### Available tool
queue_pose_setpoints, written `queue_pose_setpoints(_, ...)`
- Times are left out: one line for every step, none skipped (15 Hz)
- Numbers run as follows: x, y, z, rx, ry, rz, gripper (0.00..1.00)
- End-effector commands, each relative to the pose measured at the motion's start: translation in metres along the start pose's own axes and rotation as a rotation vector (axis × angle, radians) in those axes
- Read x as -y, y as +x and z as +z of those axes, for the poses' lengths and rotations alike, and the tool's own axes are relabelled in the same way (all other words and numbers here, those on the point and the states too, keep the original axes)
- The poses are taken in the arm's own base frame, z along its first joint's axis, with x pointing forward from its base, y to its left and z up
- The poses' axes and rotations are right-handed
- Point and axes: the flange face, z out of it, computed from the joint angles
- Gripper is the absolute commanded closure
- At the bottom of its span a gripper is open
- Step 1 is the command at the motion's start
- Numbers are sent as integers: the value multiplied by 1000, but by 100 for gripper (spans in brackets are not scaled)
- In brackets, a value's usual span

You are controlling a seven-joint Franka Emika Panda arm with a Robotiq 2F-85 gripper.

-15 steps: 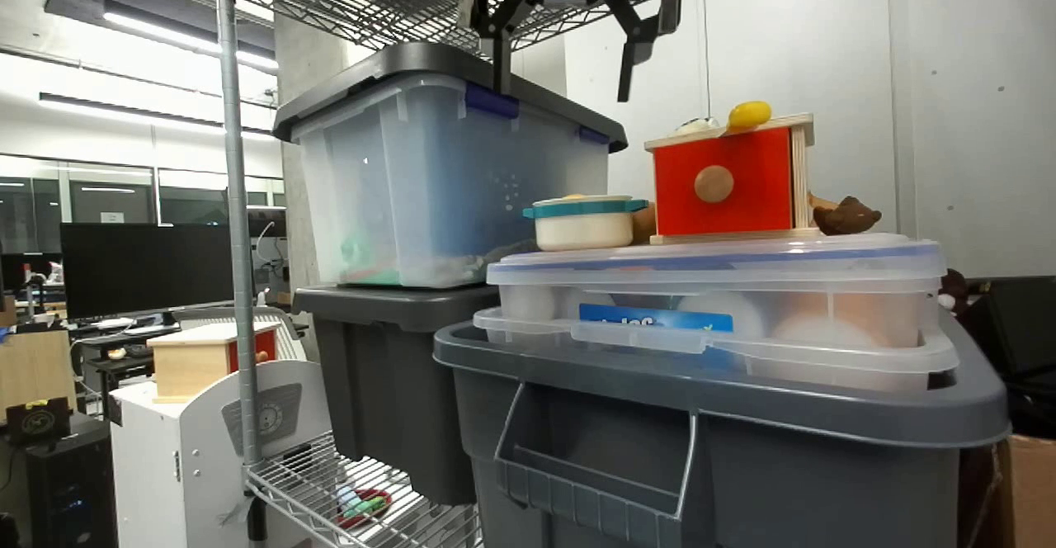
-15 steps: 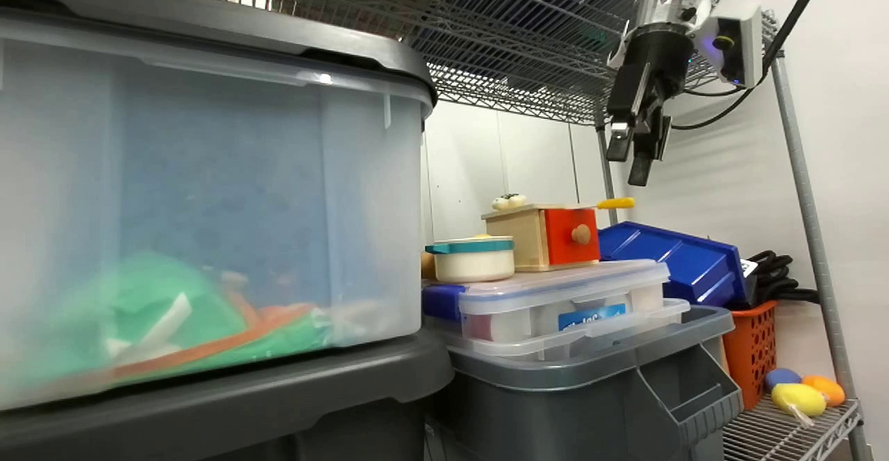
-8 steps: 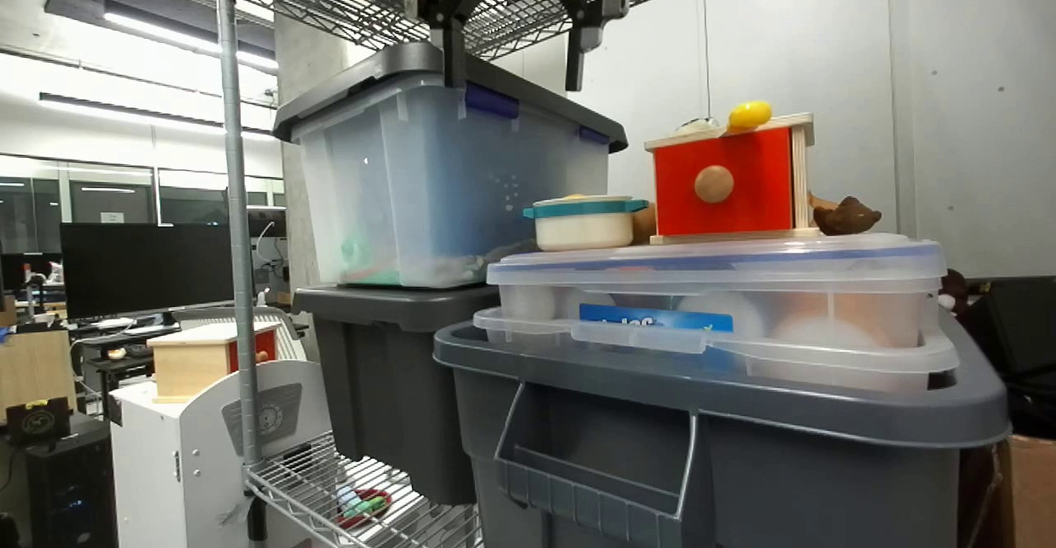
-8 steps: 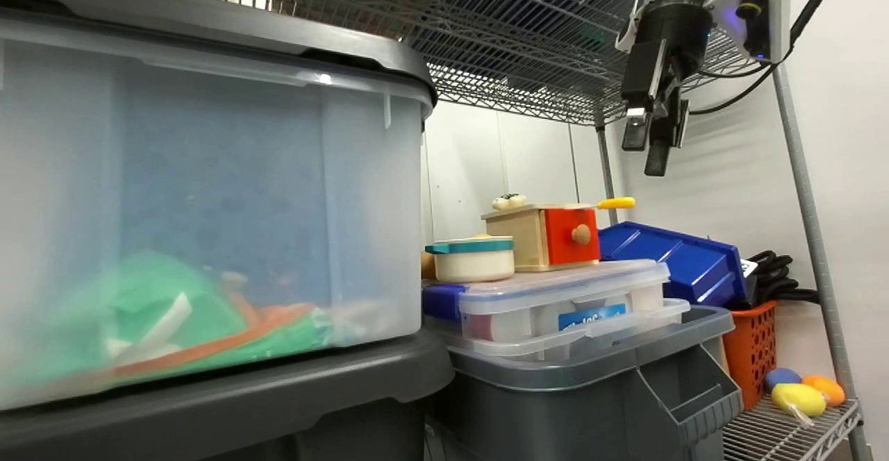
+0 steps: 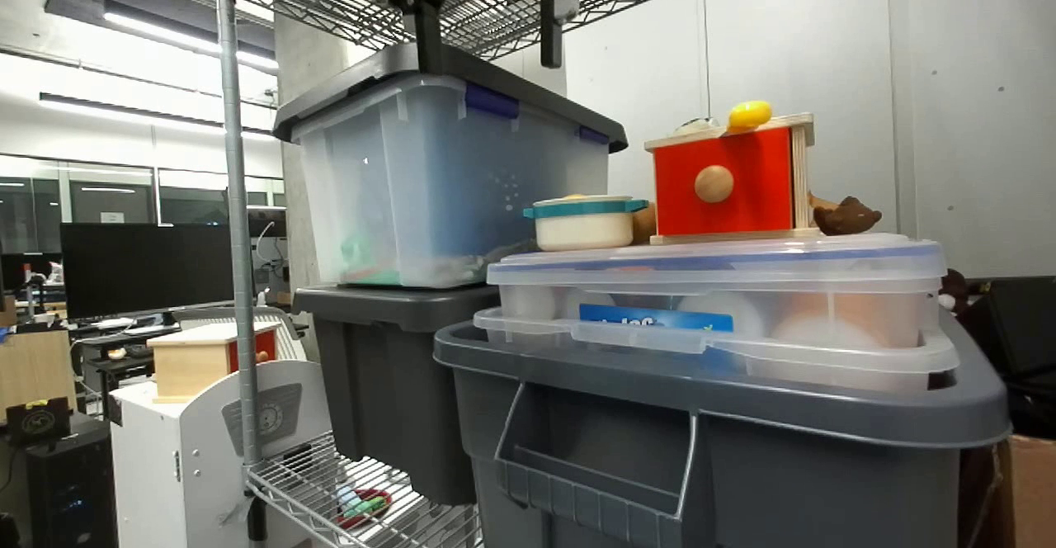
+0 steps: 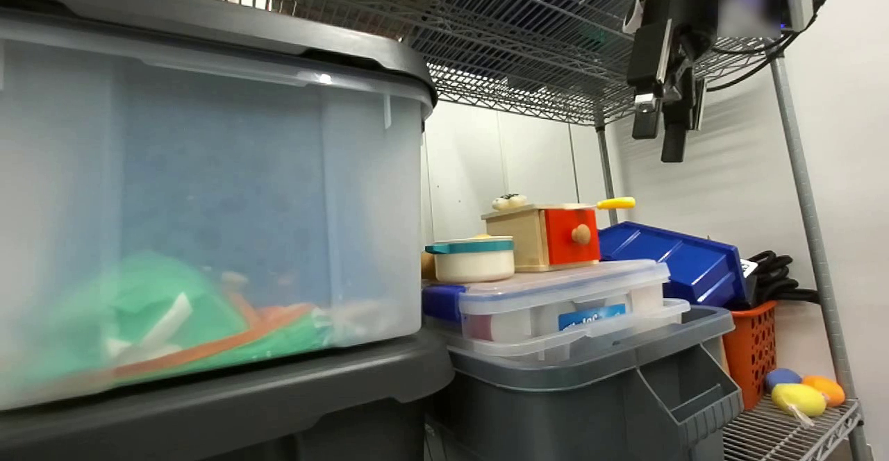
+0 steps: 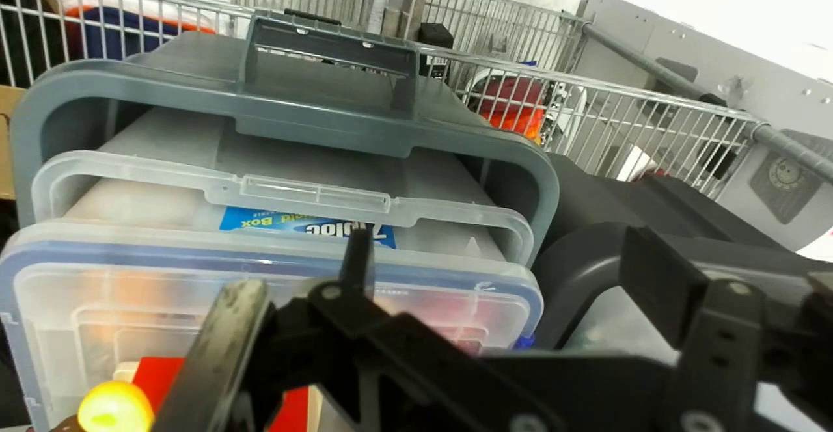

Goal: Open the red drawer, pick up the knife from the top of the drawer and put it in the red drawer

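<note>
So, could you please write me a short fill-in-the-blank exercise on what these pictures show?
1. The yellow-handled toy knife rests on ____ of the small pale wooden box.
2. The flat drawer front, which bears a round wooden knob, is coloured ____.
3. In an exterior view, the tilted plastic bin is coloured ____.
4. The black jaws have nothing between them and stand ____ rather than shut.

Missing words: top; red; blue; open.

The knife (image 6: 612,203) overhangs the red drawer (image 6: 566,240), whose front seems free.
</note>
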Motion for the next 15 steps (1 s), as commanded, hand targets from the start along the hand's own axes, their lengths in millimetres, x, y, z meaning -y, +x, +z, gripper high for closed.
queue_pose_setpoints(5, -5, -9, 23, -42, 80, 1)
queue_pose_setpoints(5, -5, -7, 24, -60, 103, 0)
queue_pose_setpoints(6, -6, -4, 33, -66, 118, 0)
queue_pose_setpoints(7, -6, 0, 45, -72, 130, 0)
queue_pose_setpoints(8, -7, 4, 54, -76, 140, 0)
queue_pose_setpoints(10, -8, 9, 63, -77, 149, 0)
queue_pose_setpoints(13, -10, 16, 80, -78, 154, 0)
queue_pose_setpoints(15, -12, 23, 96, -78, 161, 0)
queue_pose_setpoints(17, -14, 28, 108, -76, 166, 0)
queue_pose_setpoints(19, -15, 30, 114, -76, 175, 0)
queue_pose_setpoints(22, -16, 32, 121, -75, 182, 0)
queue_pose_setpoints(26, -18, 36, 132, -74, 183, 0)
queue_pose_setpoints(30, -20, 43, 153, -73, 182, 0)
queue_pose_setpoints(32, -22, 48, 162, -74, 186, 0)
queue_pose_setpoints(34, -23, 51, 166, -73, 190, 0)
